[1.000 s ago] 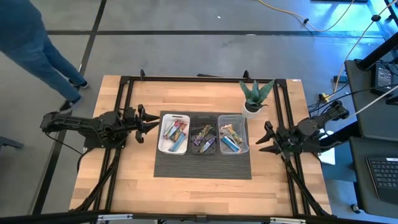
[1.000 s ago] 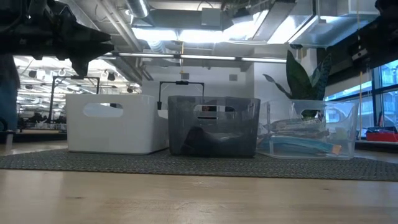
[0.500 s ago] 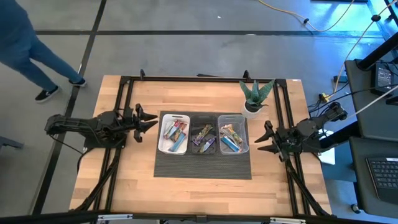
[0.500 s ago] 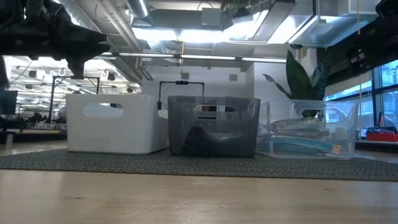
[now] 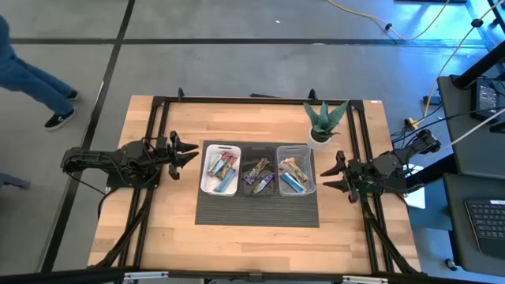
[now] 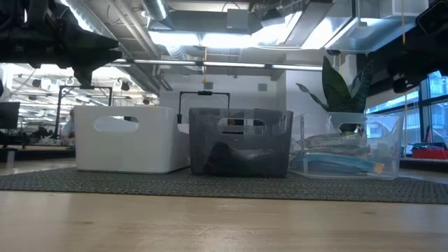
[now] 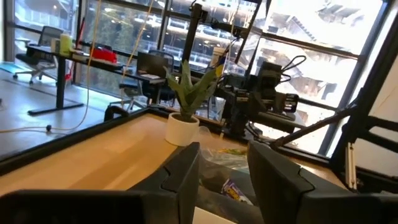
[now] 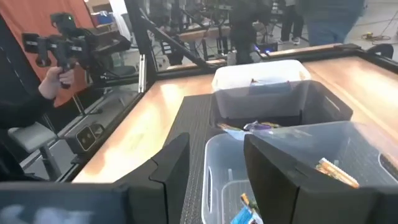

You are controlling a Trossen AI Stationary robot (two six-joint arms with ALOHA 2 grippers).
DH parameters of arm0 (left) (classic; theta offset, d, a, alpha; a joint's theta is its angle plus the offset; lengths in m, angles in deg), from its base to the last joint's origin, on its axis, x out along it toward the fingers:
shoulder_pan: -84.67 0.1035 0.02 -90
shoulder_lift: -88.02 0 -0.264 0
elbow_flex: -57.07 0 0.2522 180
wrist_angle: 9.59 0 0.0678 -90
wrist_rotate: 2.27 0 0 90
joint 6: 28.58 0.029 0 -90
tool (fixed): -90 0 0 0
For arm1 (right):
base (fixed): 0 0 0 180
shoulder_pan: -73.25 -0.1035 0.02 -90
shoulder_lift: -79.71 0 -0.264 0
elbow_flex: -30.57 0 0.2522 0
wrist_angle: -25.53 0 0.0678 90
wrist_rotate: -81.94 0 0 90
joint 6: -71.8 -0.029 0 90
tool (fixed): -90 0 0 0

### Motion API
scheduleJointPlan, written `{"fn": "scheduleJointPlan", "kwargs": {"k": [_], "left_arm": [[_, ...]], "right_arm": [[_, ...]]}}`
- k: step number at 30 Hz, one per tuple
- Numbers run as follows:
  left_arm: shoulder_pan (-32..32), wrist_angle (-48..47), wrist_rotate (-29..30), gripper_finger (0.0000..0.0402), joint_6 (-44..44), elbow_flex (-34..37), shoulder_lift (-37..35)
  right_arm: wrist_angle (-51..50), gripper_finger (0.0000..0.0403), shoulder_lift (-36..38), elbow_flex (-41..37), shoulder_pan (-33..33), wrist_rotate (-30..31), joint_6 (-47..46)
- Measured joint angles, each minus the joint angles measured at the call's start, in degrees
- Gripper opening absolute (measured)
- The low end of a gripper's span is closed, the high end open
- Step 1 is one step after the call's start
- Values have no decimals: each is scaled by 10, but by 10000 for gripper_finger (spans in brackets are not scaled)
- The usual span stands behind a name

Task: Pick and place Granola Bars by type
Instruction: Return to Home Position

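Note:
Three trays stand side by side on a dark mat [image 5: 256, 211]: a white tray [image 5: 222, 146], a black tray [image 5: 259, 147] and a clear tray [image 5: 293, 147]. Granola bars lie inside each: pink, silver and blue ones [image 5: 222, 167] in the white tray, dark multicolour ones [image 5: 258, 173] in the black, blue and gold ones [image 5: 291, 177] in the clear. My left gripper [image 5: 185, 152] hovers left of the white tray, open, nothing between its fingers [image 7: 180, 177]. My right gripper [image 5: 330, 173] hovers right of the clear tray, open and empty [image 8: 217, 171].
A potted plant [image 5: 323, 122] stands at the far right, just behind the clear tray. Black frame rails [image 5: 158, 118] run along the table's left, right and far sides. Bare wood [image 5: 252, 244] lies in front of the mat. A person [image 5: 31, 75] walks beyond the far left corner.
Both grippers have shifted slightly, open and empty. The person beyond the table's far left corner has walked farther to the left.

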Motion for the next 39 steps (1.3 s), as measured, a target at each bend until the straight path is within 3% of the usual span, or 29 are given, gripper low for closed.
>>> {"fn": "scheduleJointPlan", "kwargs": {"k": [10,15,22,26,36,39], "left_arm": [[0,-2,1,128,-7,0,1],[0,-3,1,128,-6,0,1],[0,-3,1,128,-6,0,1],[0,-3,1,128,-6,0,1],[0,-3,1,128,-6,0,1],[0,-3,1,128,-6,0,1]], "right_arm": [[0,155,0,0,0,-2,29],[4,155,0,-1,0,-39,53],[60,155,0,-19,0,-167,74],[100,155,0,-35,0,-211,102],[118,155,0,-42,0,-215,108],[127,155,-1,-42,0,-178,105]]}}
